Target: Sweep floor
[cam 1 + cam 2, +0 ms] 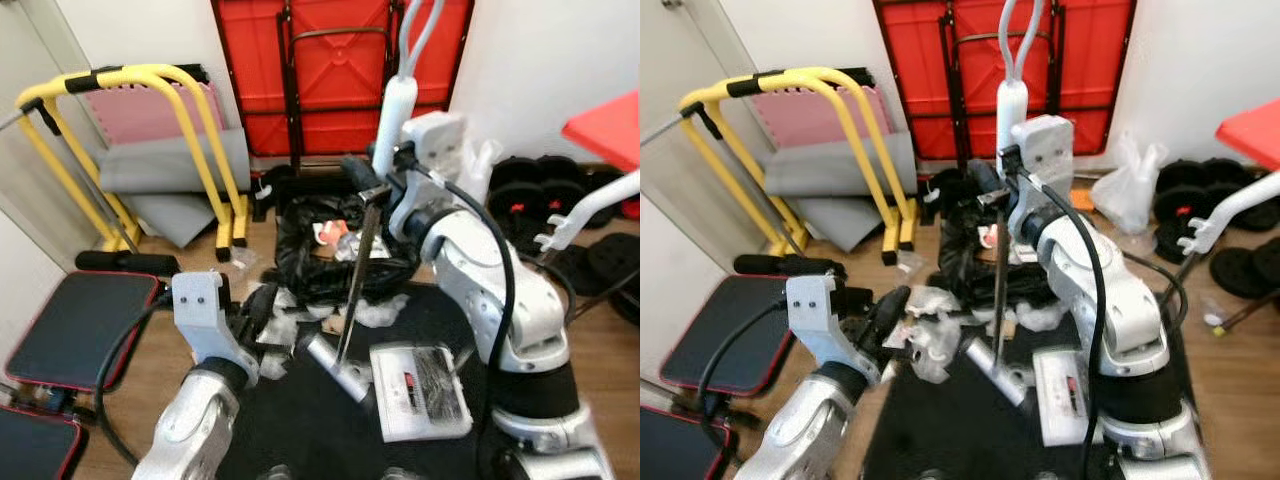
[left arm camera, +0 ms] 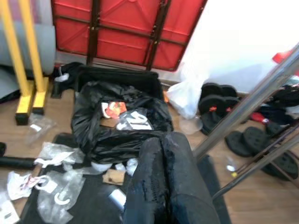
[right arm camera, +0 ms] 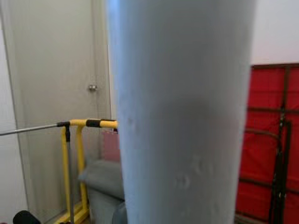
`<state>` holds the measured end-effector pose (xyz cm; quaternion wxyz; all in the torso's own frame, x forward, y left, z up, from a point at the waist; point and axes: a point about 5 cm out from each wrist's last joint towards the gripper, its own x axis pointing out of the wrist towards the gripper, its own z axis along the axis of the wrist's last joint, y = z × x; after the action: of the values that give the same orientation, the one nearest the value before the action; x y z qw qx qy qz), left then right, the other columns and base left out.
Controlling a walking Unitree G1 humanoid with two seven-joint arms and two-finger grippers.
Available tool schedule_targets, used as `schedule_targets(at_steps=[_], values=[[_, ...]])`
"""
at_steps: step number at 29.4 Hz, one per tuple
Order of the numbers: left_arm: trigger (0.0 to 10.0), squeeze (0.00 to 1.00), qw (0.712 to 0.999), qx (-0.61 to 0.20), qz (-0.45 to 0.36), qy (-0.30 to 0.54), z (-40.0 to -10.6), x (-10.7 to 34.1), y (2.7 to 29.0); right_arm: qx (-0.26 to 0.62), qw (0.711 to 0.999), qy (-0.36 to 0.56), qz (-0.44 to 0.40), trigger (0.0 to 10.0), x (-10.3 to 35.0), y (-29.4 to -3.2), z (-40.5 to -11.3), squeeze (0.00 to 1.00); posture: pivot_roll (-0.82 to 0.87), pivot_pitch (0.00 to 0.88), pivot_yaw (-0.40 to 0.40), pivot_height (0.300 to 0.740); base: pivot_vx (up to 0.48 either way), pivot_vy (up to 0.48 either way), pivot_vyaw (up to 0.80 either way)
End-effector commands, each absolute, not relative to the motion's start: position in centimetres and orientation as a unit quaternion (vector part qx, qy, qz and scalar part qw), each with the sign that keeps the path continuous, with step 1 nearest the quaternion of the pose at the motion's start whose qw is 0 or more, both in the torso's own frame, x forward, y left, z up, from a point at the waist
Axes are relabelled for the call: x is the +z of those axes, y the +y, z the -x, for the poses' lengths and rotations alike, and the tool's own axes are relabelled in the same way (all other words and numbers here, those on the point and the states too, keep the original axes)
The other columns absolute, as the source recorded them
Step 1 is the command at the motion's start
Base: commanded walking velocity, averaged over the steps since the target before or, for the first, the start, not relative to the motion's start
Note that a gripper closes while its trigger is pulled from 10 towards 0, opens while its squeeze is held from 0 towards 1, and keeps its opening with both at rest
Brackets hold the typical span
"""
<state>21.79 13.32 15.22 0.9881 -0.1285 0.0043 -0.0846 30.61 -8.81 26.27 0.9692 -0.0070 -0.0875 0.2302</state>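
Right gripper (image 1: 372, 190) is closed around the thin metal broom handle (image 1: 353, 285), raised above the black mat (image 1: 300, 420) | left gripper (image 1: 892, 305) fingers pressed together near scattered plastic scraps (image 1: 930, 330) | white plastic case lies on mat beside broom head (image 1: 335, 365) | black trash bag (image 2: 117, 126) behind.

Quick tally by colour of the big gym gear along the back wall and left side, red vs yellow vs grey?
Red folded table: 1
Yellow rack: 1
Grey mats: 2
Total: 4
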Motion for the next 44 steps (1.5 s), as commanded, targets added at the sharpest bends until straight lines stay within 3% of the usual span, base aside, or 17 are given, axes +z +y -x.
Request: schedule_targets(at_steps=[1, 24, 44], values=[[10.0, 0.0, 0.987, -0.094, 0.131, 0.005, -21.8, 15.1, 13.1, 0.238, 0.965, -0.109, -0.002, 10.0, 26.8, -8.7, -30.3, 0.0, -0.15, 0.106, 0.018, 0.74, 0.0, -0.285, 0.0], [10.0, 0.0, 0.988, -0.085, 0.131, -0.002, -22.6, 15.9, 13.2, 0.242, 0.966, -0.084, -0.019, 10.0, 24.3, -9.1, -30.4, 0.0, -0.15, 0.102, 0.015, 0.74, 0.0, -0.025, 0.06], [10.0, 0.0, 0.976, -0.182, 0.12, 0.014, -21.5, 15.6, 10.6, 0.182, 0.977, -0.091, -0.055, 10.0, 24.9, -9.9, -31.0, 0.0, -0.15, 0.126, 0.022, 0.74, 0.347, 0.0, 0.16]])
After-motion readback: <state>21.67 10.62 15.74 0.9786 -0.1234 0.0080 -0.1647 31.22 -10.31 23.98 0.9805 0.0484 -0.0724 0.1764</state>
